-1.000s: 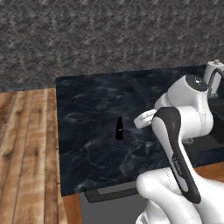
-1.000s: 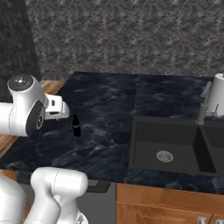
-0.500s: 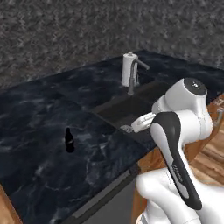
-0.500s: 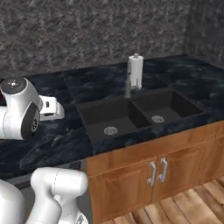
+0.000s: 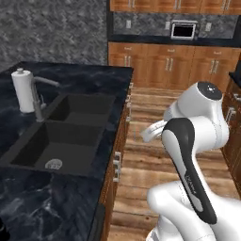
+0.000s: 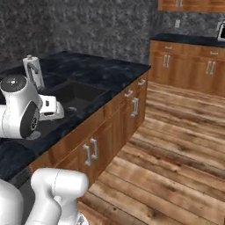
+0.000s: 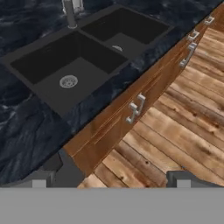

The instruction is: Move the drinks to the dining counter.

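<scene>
Marble, black with faint white veins, forms the desk (image 5: 56,207) that carries a double sink (image 5: 70,136). A grey faucet (image 5: 40,96) stands at the sink's far rim, and a white paper towel roll (image 5: 22,89) stands upright just beside it. Wooden cabinet doors with metal handles (image 7: 135,109) run below the desk edge, and a plank floor (image 6: 176,145) stretches beyond them. A microwave (image 5: 182,29) sits in the far wall of cabinets.

The pincer (image 7: 111,181) hangs over the desk edge, above the cabinet fronts, with its fingertips (image 7: 39,179) spread wide and nothing between them.

A small dark shape (image 5: 2,229) sits on the marble at the bottom left corner of the left base view. It may be the bottle, but it is too cropped to tell.
</scene>
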